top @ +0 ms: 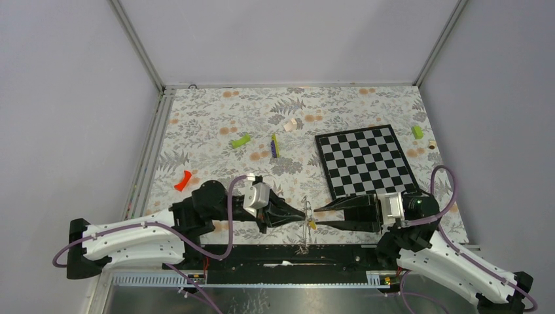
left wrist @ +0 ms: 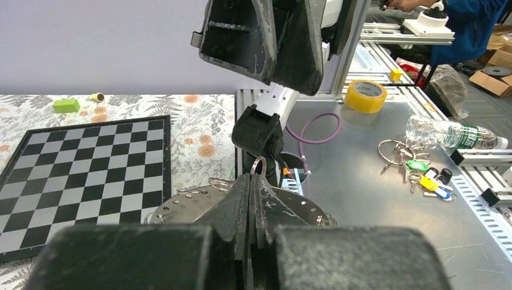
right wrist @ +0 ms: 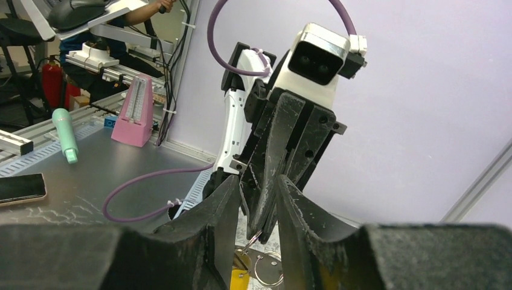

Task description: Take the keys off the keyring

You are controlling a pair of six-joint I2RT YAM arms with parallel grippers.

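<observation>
The keyring (top: 305,235) hangs edge-on between the two arms at the table's near edge. In the left wrist view it shows as a silvery hoop (left wrist: 181,208) with small holes. My left gripper (top: 306,214) is shut, its fingertips (left wrist: 250,177) pinching a small split ring (left wrist: 258,164) on the hoop. A key with a yellow tag (right wrist: 240,281) dangles under that ring, also seen from above as a yellow tag (top: 313,224). My right gripper (right wrist: 258,177) faces the left one, open, its fingers stopping just short of the left fingertips without gripping anything. It shows from above as the right gripper (top: 315,217).
A chessboard (top: 365,162) lies at the right, close behind the right arm. Lime-green blocks (top: 241,140) and a thin stick (top: 275,145) lie further back. A small red piece (top: 183,180) sits at the left. A separate bunch of tagged keys (left wrist: 422,175) lies on the metal bench.
</observation>
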